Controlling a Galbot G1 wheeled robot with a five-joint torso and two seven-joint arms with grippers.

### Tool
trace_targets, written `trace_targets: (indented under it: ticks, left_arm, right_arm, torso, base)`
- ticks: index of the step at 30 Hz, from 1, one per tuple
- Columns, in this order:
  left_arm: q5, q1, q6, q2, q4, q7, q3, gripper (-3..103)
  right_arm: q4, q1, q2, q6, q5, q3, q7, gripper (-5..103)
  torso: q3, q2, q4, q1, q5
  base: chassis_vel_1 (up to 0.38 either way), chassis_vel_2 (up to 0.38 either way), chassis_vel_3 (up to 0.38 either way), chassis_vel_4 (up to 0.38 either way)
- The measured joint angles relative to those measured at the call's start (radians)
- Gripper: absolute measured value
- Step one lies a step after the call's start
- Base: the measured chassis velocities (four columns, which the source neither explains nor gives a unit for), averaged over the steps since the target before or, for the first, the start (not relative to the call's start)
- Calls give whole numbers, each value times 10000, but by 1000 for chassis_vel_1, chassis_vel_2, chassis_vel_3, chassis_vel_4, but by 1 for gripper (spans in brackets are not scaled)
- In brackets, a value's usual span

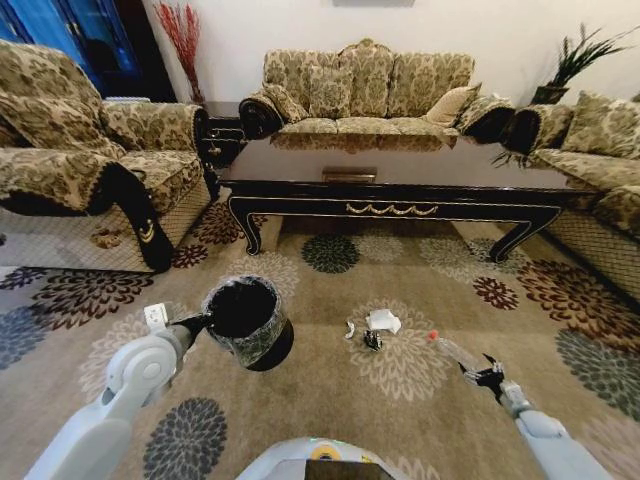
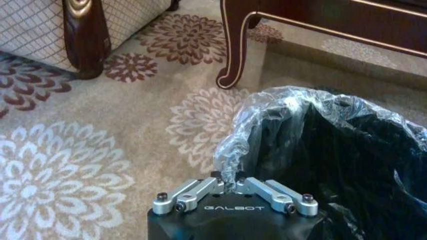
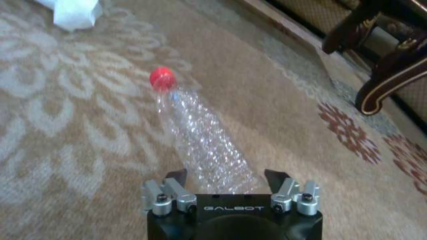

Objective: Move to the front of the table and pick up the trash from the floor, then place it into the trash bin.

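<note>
My left gripper (image 1: 197, 322) is shut on the liner-covered rim of the small black trash bin (image 1: 247, 320), which leans a little; the left wrist view shows the gripper (image 2: 230, 184) pinching the crinkled liner of the trash bin (image 2: 333, 150). On the floor (image 1: 300, 420) before the table (image 1: 400, 190) lie crumpled white paper (image 1: 383, 320), a dark scrap (image 1: 372, 340) and a clear bottle (image 1: 452, 350) with a red cap. My right gripper (image 1: 487, 377) is low over the carpet. In the right wrist view that gripper (image 3: 227, 176) is open, with a finger on each side of the bottle's (image 3: 200, 137) base end.
A patterned armchair (image 1: 90, 170) stands on the left, a sofa (image 1: 370, 100) behind the table, another seat (image 1: 600, 170) on the right. A curved table leg (image 2: 237, 45) is near the bin, another table leg (image 3: 393, 75) is beyond the bottle. Open carpet lies between me and the trash.
</note>
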Motion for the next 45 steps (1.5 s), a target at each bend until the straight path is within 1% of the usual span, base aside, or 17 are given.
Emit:
trace_targets:
  ticks: [1, 3, 6, 7, 8, 10, 13, 17, 22, 25, 27, 28, 33, 35, 38, 42, 45]
  left_arm:
    - [0, 0, 0, -10, 0, -11, 13, 4]
    - [1, 0, 0, -25, 0, -41, 40, 4]
    - [3, -5, 0, -29, 3, -63, 43, 4]
    - [5, -10, -1, -30, 30, -80, 44, 4]
    - [5, -10, -1, -30, 30, -80, 44, 4]
    - [5, -22, -1, -31, 62, -103, 55, 4]
    - [6, -43, -2, -50, 60, -122, 111, 4]
    - [6, -40, 9, -108, -85, -136, 274, 4]
    - [114, -24, 47, -249, -190, -141, 668, 4]
    - [173, -43, 47, -271, -175, -140, 849, 4]
    - [302, -64, 44, -287, -125, -139, 1262, 4]
    - [302, -64, 44, -287, -125, -139, 1262, 4]
    - [1011, -214, -39, -220, 167, 163, 2183, 4]
    - [1100, -269, -61, -173, 226, 232, 2278, 4]
    - [1185, -1024, -133, 209, 647, 445, 2774, 4]
    - [1127, -1857, -194, 471, 973, 569, 3278, 4]
    - [1154, -2963, -363, 730, 1312, 825, 4308, 4]
  right_arm:
    - [0, -16, 23, -6, -14, 7, 43, 78]
    - [13, -50, 75, -1, -55, 31, 94, 66]
    - [42, -78, 98, 12, -63, 37, 110, 61]
    - [102, -127, 116, 32, -66, 52, 133, 50]
    - [102, -127, 116, 32, -66, 52, 133, 50]
    - [206, -227, 121, 118, -74, 99, 130, 41]
    - [404, -375, 100, 271, -87, 170, 61, 38]
    - [1385, -763, -23, 567, 49, 385, -291, 28]
    - [4348, -1864, -356, 819, 573, 797, -759, 15]
    - [5474, -2247, -472, 891, 836, 903, -878, 13]
    - [7580, -2863, -695, 1043, 1561, 963, -998, 13]
    - [7580, -2863, -695, 1043, 1561, 963, -998, 13]
    - [11145, -3028, -1414, 955, 3699, 323, -911, 13]
    - [11502, -2982, -1555, 934, 3920, 198, -909, 13]
    - [13047, -2516, -2532, 897, 4862, -626, -1053, 13]
    - [13704, -2171, -3162, 969, 5155, -1215, -1206, 13]
    - [14103, -1866, -3642, 1183, 5221, -1922, -1234, 13]
  torso:
    - [0, 0, 0, 0, 0]
    - [0, 0, 3, 0, -6]
    - [0, 0, 3, 0, -6]
    - [-1, 0, 2, 0, -3]
    - [-1, 0, 2, 0, -3]
    - [0, 0, 2, 0, 0]
    - [0, 0, -1, 0, 4]
    - [0, 0, -1, 0, 6]
    - [1, 0, 2, 0, -1]
    - [0, 0, 0, 0, 1]
    - [0, 0, -1, 0, -2]
    - [0, 0, -1, 0, -2]
    - [0, 0, 4, 0, -4]
    - [0, 0, 5, 0, -6]
    - [1, 0, 5, 0, -4]
    - [1, 0, 0, 0, -1]
    - [1, 0, 0, 0, 0]
  base:
    - [0, 0, 0, 0]
    - [0, 0, 0, 0]
    - [0, 0, 0, 0]
    - [0, 0, 0, 0]
    - [0, 0, 0, 0]
    - [0, 0, 0, 0]
    - [0, 0, 0, 0]
    - [0, 0, 0, 0]
    - [0, 0, 0, 0]
    - [0, 0, 0, 0]
    - [0, 0, 0, 0]
    - [0, 0, 0, 0]
    - [0, 0, 0, 0]
    - [0, 0, 0, 0]
    - [0, 0, 0, 0]
    - [0, 0, 0, 0]
    - [0, 0, 0, 0]
